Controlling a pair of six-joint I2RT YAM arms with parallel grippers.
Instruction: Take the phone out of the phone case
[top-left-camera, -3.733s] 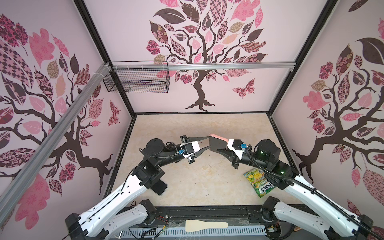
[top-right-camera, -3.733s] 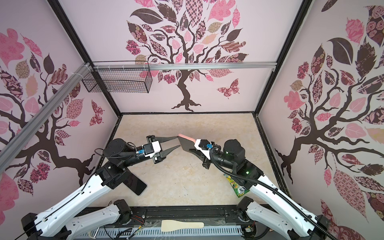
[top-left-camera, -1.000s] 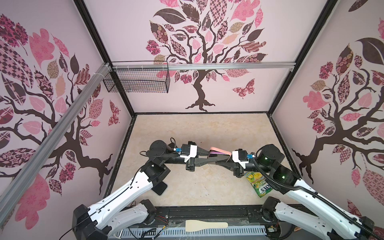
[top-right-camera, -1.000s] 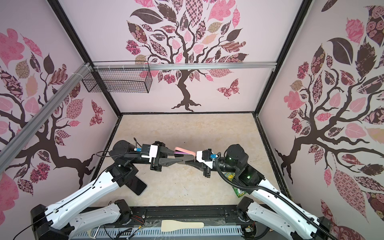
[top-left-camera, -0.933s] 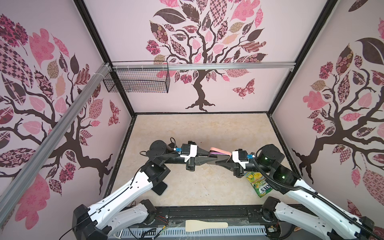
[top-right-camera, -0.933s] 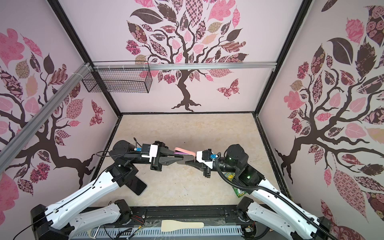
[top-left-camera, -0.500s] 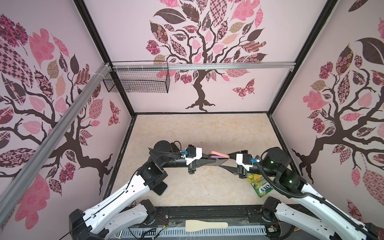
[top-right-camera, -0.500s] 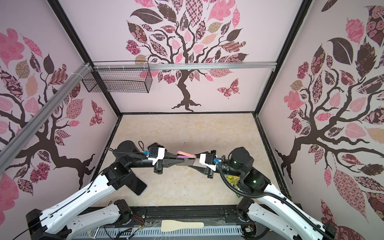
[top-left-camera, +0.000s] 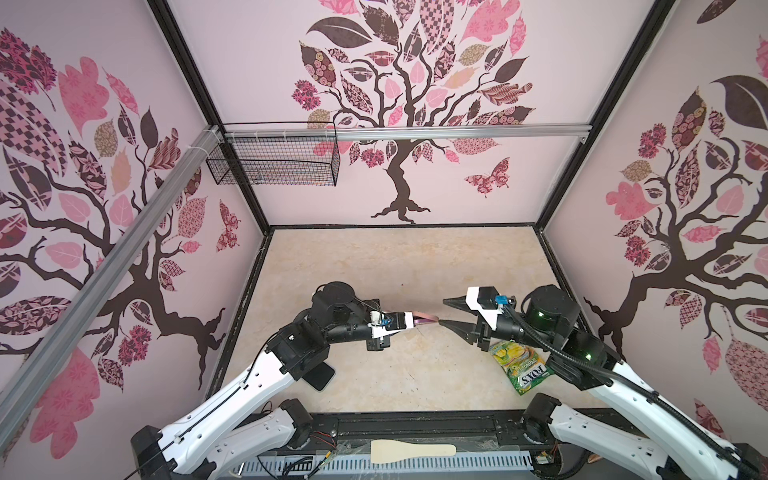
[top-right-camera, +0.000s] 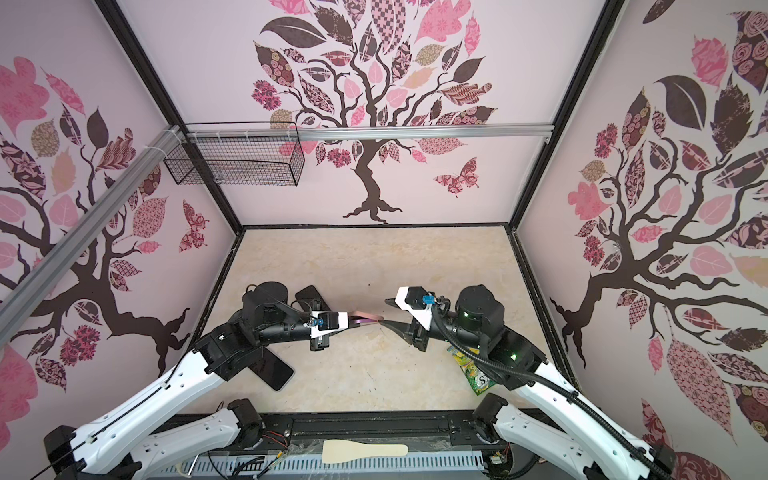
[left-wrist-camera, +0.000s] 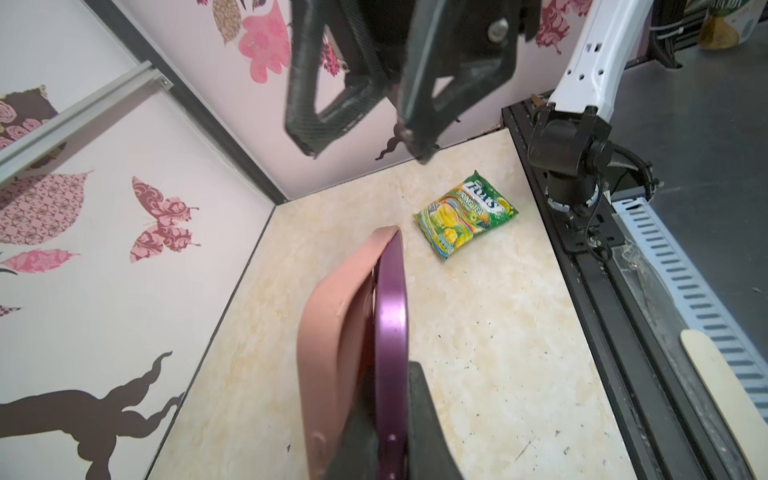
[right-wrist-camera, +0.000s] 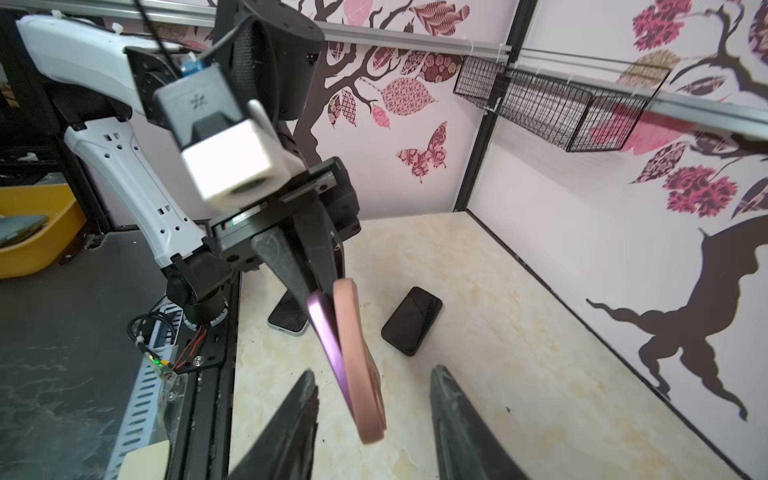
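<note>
My left gripper (top-left-camera: 409, 322) (top-right-camera: 349, 322) is shut on a purple phone (left-wrist-camera: 390, 332) and holds it on edge above the table's middle. One left finger sits between the phone and its pink phone case (left-wrist-camera: 332, 324). The case is peeled away along that side and still meets the phone at the far end. My right gripper (top-left-camera: 443, 311) (top-right-camera: 385, 311) is open. In the right wrist view the case's (right-wrist-camera: 357, 353) free end and the phone (right-wrist-camera: 328, 336) hang between its fingertips (right-wrist-camera: 309, 374) without touching them.
Two dark phones lie flat on the table, one (top-right-camera: 309, 296) behind the left arm and one (top-right-camera: 270, 368) under it. A green candy bag (top-left-camera: 521, 365) lies beneath the right arm. A wooden spatula (top-left-camera: 411, 451) rests on the front rail, and a wire basket (top-left-camera: 274, 164) hangs at the back left.
My right gripper has opened and let go of the phone's end, drawing back slightly to the right. The left gripper keeps its grip on the phone.
</note>
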